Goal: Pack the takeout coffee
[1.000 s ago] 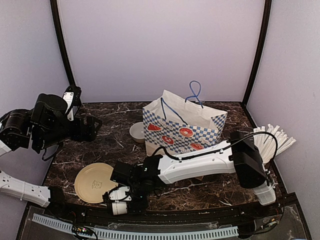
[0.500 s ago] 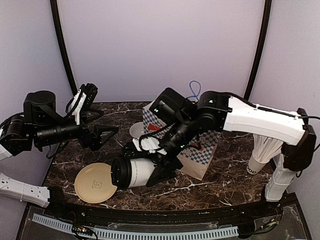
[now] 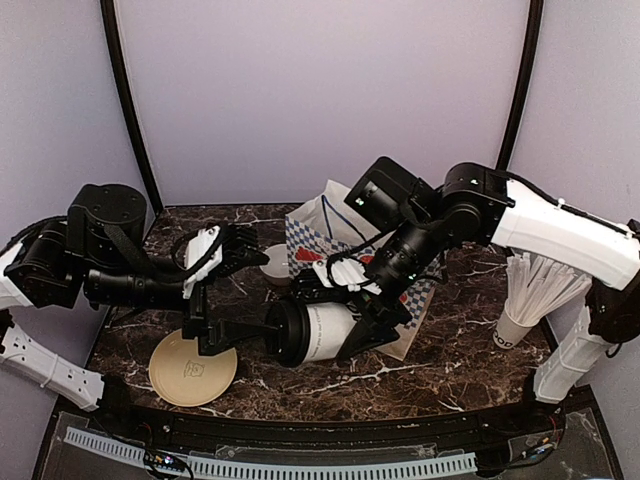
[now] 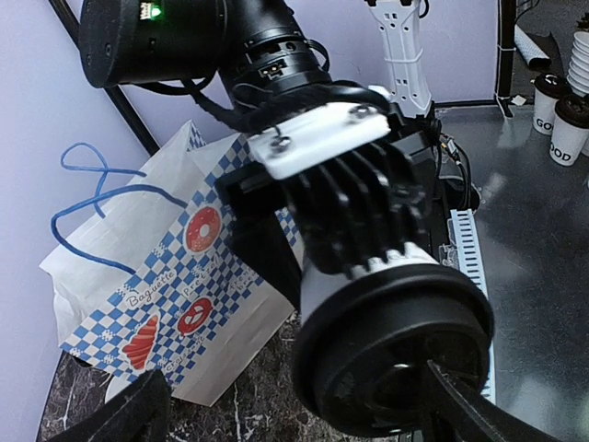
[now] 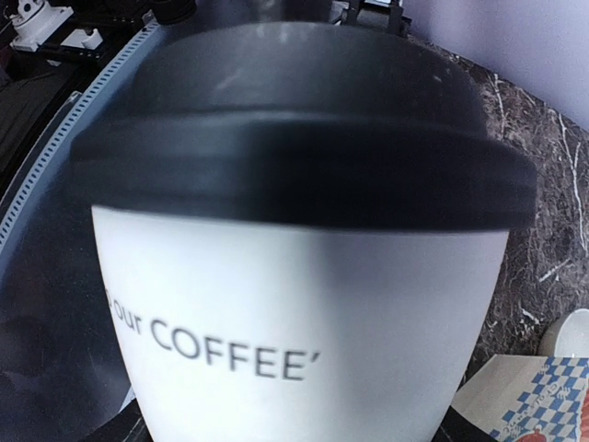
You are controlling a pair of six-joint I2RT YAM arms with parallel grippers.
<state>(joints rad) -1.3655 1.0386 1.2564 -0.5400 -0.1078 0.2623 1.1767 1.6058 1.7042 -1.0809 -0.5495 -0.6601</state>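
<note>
Containers stand across the far half of the scene. A paper bag (image 3: 330,212) with blue checks, doughnut prints and blue cord handles stands upright right of centre, and its inside is not visible. A small white bowl (image 3: 274,263) sits just left of the bag. At the far right, a white paper cup (image 3: 508,328) is crammed with long white sticks (image 3: 545,285) that fan out. A pale yellow plate (image 3: 185,370) lies flat at the near left.

The coffee cup (image 3: 325,332) hangs in the air on its side, just in front of the bag and right of the plate. Its long axis runs left to right. Its black lid (image 3: 287,333) faces left and its base points toward the bag. The right wrist view shows "our COFFEE" printed on its white wall.

The right claw (image 3: 352,308) is clamped across the cup's body. The left claw (image 3: 262,296) has its fingers spread wide apart just left of the lid, and the lid is over by the right-hand finger in the left wrist view.

The tabletop (image 3: 450,370) is dark brown marble with white veins. It is enclosed by pale lilac walls (image 3: 320,100) and black corner posts (image 3: 125,100).
</note>
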